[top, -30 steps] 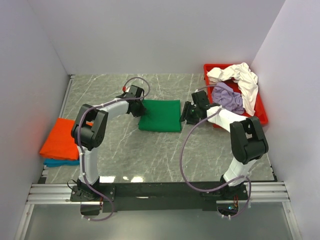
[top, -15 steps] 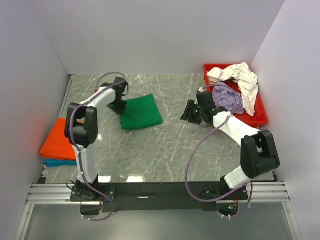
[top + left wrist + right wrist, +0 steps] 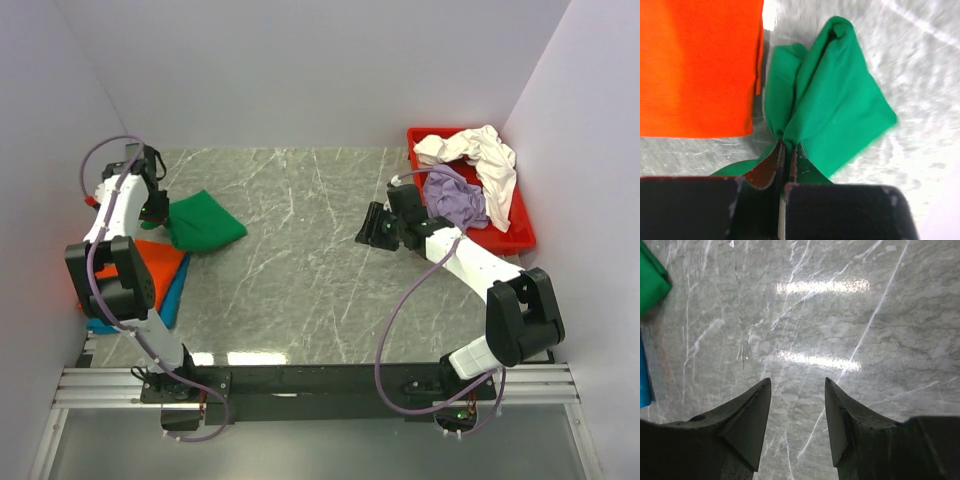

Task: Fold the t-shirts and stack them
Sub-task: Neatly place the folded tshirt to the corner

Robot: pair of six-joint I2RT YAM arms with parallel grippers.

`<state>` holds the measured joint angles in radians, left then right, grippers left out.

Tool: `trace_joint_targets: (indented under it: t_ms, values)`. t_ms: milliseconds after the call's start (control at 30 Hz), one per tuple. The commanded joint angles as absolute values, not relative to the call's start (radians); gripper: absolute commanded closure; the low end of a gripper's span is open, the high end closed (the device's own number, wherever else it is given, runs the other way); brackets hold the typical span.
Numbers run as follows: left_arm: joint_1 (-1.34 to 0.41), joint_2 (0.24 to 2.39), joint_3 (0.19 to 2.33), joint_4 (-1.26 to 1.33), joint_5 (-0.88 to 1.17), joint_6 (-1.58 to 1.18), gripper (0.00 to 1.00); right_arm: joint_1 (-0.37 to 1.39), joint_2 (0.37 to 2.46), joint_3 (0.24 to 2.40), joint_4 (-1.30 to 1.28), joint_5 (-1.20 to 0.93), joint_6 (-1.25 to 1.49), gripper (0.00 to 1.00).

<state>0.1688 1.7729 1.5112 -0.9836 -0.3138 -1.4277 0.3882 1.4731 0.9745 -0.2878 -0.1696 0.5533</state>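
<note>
My left gripper (image 3: pixel 158 207) is shut on the folded bright green t-shirt (image 3: pixel 203 221), pinching its edge (image 3: pixel 788 141); the shirt (image 3: pixel 835 110) hangs bunched, beside the folded orange t-shirt (image 3: pixel 695 65). The orange shirt (image 3: pixel 158 262) lies on a teal one (image 3: pixel 176 290) at the table's left edge. My right gripper (image 3: pixel 372 226) is open and empty over bare marble (image 3: pixel 796 382), left of the red tray. A cream-white t-shirt (image 3: pixel 482 152) and a lavender one (image 3: pixel 456 198) lie crumpled in the tray.
The red plastic tray (image 3: pixel 520 232) stands at the back right against the right wall. White walls close in the left, back and right. A black rail (image 3: pixel 320 380) with both arm bases runs along the near edge.
My left gripper has dragged the green shirt from the table's middle to the far left, up to the orange and teal stack. My right gripper has stayed about where it was, its arm shifting a little.
</note>
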Motion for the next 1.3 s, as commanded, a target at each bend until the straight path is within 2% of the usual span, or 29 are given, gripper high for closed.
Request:
trace_joint_targets:
  t_ms: [0, 367, 900, 1267]
  values:
    - [0.195, 1.720, 1.568, -1.041, -0.334, -1.453, 0.99, 0.406, 1.425, 0.977, -0.291, -0.166, 0.557, 0.46]
    - [0.284, 1.668, 1.669, -1.115, -0.380, -1.391, 0.99, 0.423, 1.413, 0.997, -0.305, -0.167, 0.560, 0.46]
    - [0.293, 1.683, 1.856, -1.177, -0.396, -1.322, 0.99, 0.442, 1.419, 1.008, -0.302, -0.163, 0.563, 0.46]
    - [0.293, 1.640, 1.888, -1.172, -0.420, -1.296, 0.99, 0.442, 1.411, 1.016, -0.310, -0.161, 0.560, 0.46]
